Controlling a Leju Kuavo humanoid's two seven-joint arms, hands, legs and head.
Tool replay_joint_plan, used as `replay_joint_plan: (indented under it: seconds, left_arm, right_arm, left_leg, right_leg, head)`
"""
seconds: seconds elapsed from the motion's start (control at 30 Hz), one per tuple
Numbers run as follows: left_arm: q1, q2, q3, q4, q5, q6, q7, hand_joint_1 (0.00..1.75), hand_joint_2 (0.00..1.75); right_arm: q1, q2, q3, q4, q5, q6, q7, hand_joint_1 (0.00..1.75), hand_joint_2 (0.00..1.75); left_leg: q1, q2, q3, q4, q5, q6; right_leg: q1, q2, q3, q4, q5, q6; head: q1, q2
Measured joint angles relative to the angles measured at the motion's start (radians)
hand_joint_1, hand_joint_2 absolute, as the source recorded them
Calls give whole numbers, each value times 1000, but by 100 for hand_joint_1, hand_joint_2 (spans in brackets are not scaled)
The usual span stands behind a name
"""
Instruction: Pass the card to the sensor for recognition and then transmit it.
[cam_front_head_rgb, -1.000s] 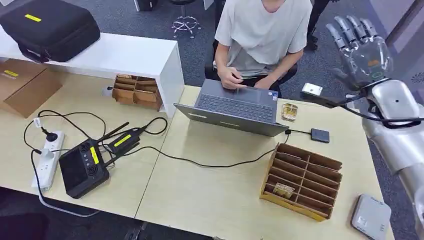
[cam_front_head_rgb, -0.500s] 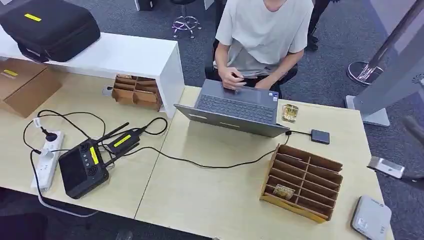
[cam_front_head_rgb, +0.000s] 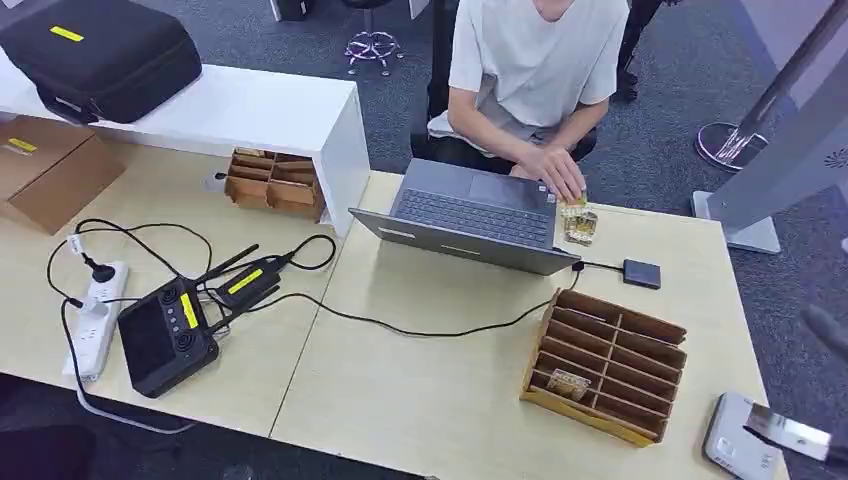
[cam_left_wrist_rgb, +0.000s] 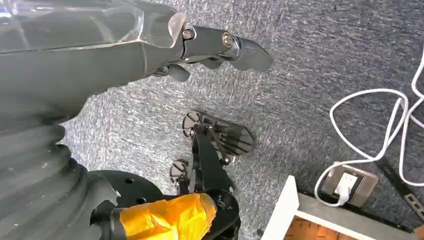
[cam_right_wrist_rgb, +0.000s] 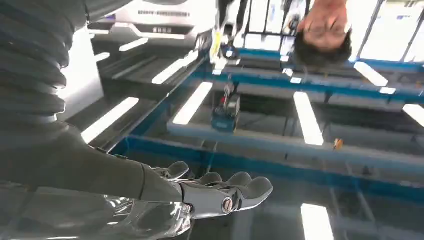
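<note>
The small silvery camera on my right wrist hangs over the grey-white sensor pad (cam_front_head_rgb: 731, 441) at the table's near right corner. My right hand (cam_front_head_rgb: 826, 328) comes in at the frame's right edge, mostly cut off, and holds nothing. In the right wrist view that hand (cam_right_wrist_rgb: 210, 195) lies with fingers stretched out, facing the ceiling. My left hand (cam_left_wrist_rgb: 220, 47) hangs over the carpet floor, fingers loosely extended and holding nothing.
A cardboard divider tray (cam_front_head_rgb: 606, 362) with a card in one slot stands beside the sensor. A person (cam_front_head_rgb: 535, 70) sits behind an open laptop (cam_front_head_rgb: 470, 215), one hand on a small card stack (cam_front_head_rgb: 578, 224). Cables, a black controller (cam_front_head_rgb: 165, 338) and a power strip (cam_front_head_rgb: 95, 318) lie on the left.
My right hand has moved level from beside the person to the table's near right corner. The person's hand moved from the laptop to the card stack.
</note>
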Motion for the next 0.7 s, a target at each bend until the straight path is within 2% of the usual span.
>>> replay_joint_plan:
  seconds: [0.03, 0.13, 0.3, 0.43, 0.53, 0.6, 0.7]
  left_arm:
    - [1, 0, 5, 0, 5, 0, -2, 0, 175]
    - [3, 0, 14, 0, 10, 0, -2, 0, 175]
    - [4, 0, 20, 0, 11, 0, -2, 0, 175]
    - [4, 1, 22, 0, 11, 0, -2, 0, 175]
    - [4, 1, 23, 0, 10, -2, -2, 0, 175]
    - [4, 1, 23, 0, 7, -6, -2, 0, 175]
    - [4, 0, 24, 0, 3, -9, -2, 0, 175]
  right_arm:
    - [52, -10, -21, -37, -13, 40, -1, 0, 175]
    - [106, -30, -50, -85, -39, 97, -2, 0, 175]
    - [145, -46, -77, -128, -48, 115, -2, 0, 175]
    - [148, -52, -79, -145, -69, 172, -19, 0, 175]
    - [140, -56, -74, -148, -108, 252, -25, 0, 175]
    - [121, -58, -61, -146, -132, 308, -28, 0, 175]
    - [86, -59, -27, -133, -141, 355, -28, 0, 175]
  left_leg:
    - [0, 0, 0, 0, 0, 0]
    - [0, 1, 0, 0, 0, 0]
    - [0, 1, 0, 0, 0, 0]
    - [0, 2, 1, 0, 0, 0]
    - [0, 2, 1, 0, 0, 0]
    - [0, 2, 1, 0, 0, 0]
    - [0, 2, 1, 0, 0, 0]
  right_leg:
    - [0, 0, 0, 0, 0, 0]
    - [0, 1, 0, 0, 0, 0]
    - [0, 1, 0, 0, 0, 0]
    - [0, 2, 0, 0, 0, 0]
    - [0, 2, 1, 0, 0, 0]
    - [0, 2, 1, 0, 0, 0]
    - [0, 3, 0, 0, 0, 0]
  head:
    - [0, 0]
    - [0, 0]
    - [0, 0]
    - [0, 0]
    - [0, 0]
    - [0, 0]
    - [0, 0]
